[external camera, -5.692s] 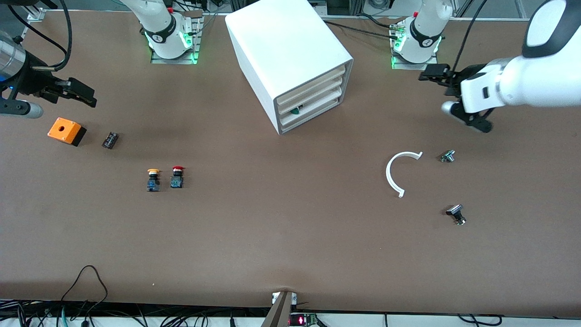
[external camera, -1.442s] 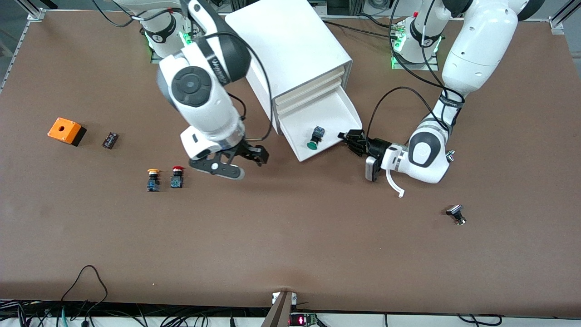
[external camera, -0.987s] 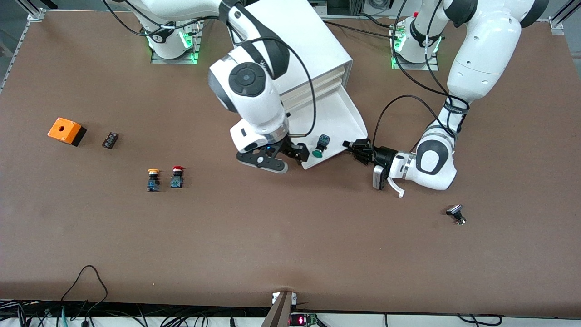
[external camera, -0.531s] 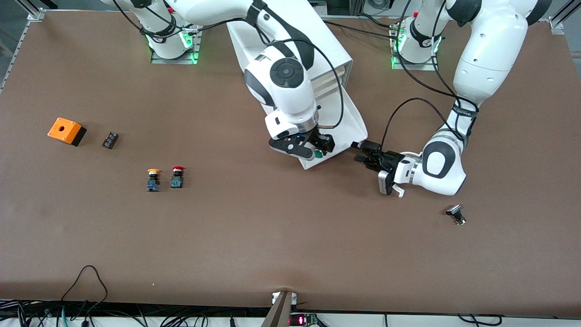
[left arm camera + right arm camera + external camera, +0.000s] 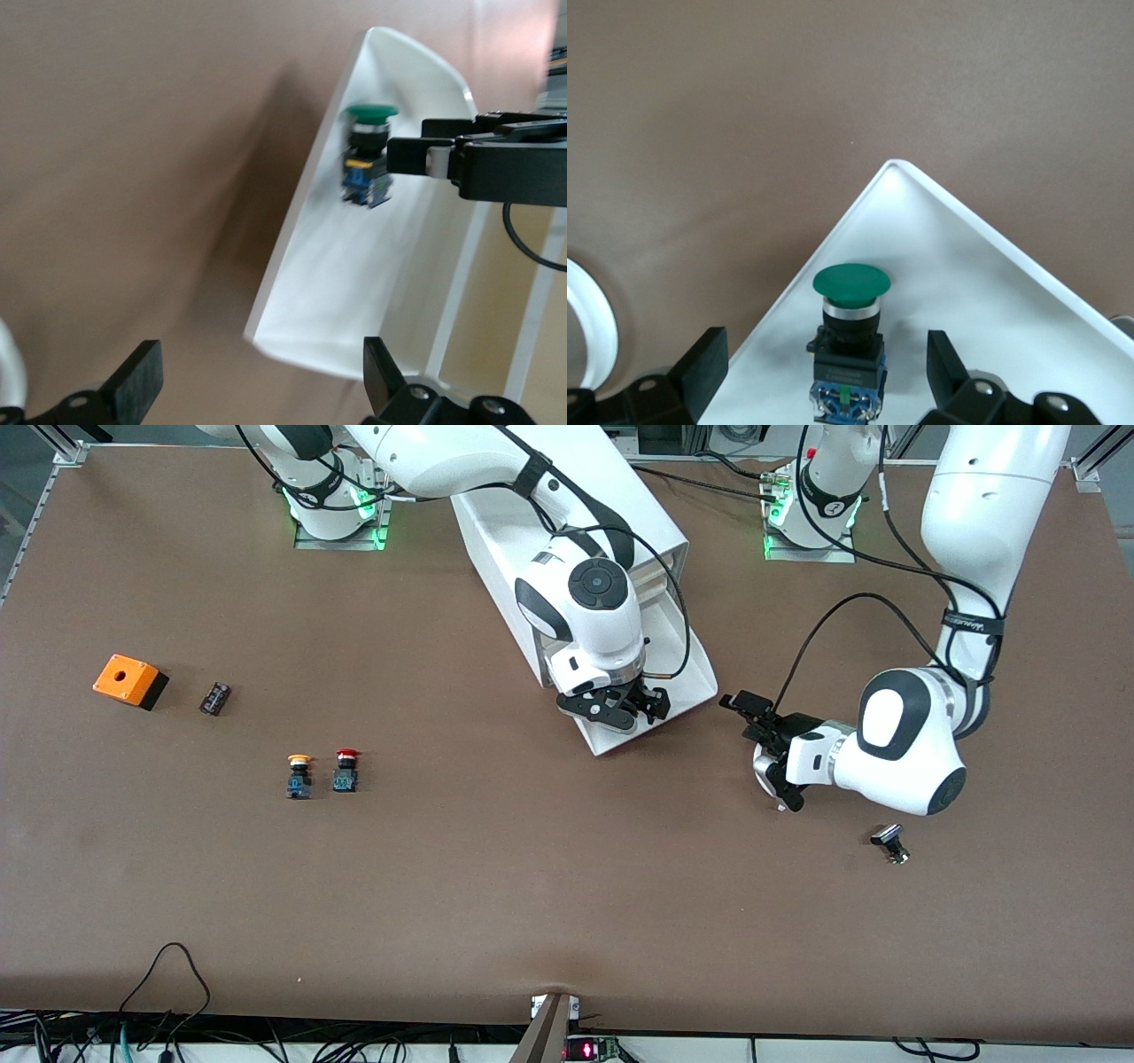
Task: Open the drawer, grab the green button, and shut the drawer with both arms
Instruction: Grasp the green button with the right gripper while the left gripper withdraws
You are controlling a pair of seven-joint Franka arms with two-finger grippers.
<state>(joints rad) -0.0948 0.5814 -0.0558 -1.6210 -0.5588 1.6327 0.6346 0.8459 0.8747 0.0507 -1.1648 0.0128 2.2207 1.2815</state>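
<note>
Front view first: my right gripper [image 5: 631, 707] is above the pulled-out drawer [image 5: 700, 682], the lowest one of the white cabinet [image 5: 540, 514], which sits at the tabletop edge where my bases are. My own right wrist blocks most of the tray, so the button can't be seen from here at all. My left gripper [image 5: 760, 717] hangs over bare table [image 5: 532, 886] just beside the drawer's front corner, toward the left arm's end, touching nothing. A white curved piece [image 5: 762, 778] is mostly hidden under that wrist. Toward the right arm's end sit an orange box [image 5: 129, 680], a small dark block [image 5: 214, 697], a yellow-capped button [image 5: 299, 776] and a red-capped button [image 5: 345, 770]. A small metal part [image 5: 890, 842] lies near the left arm's end.

Left wrist view: my left fingertips [image 5: 137, 385] are spread wide with nothing between them, and only their tips show, the rest is cut off. The button [image 5: 368, 150] lies in the drawer's [image 5: 292, 257] front corner, on its side. My right gripper's one visible finger [image 5: 425, 158] shows beside the button's body; the other finger is hidden, so can't say if it's pinched.

Right wrist view: the button [image 5: 849, 341] sits between my right fingertips [image 5: 700, 372], which are wide apart with gaps on both sides, not gripping. The button's lower body is cut off. Drawer corner [image 5: 966, 257] is just past it.
</note>
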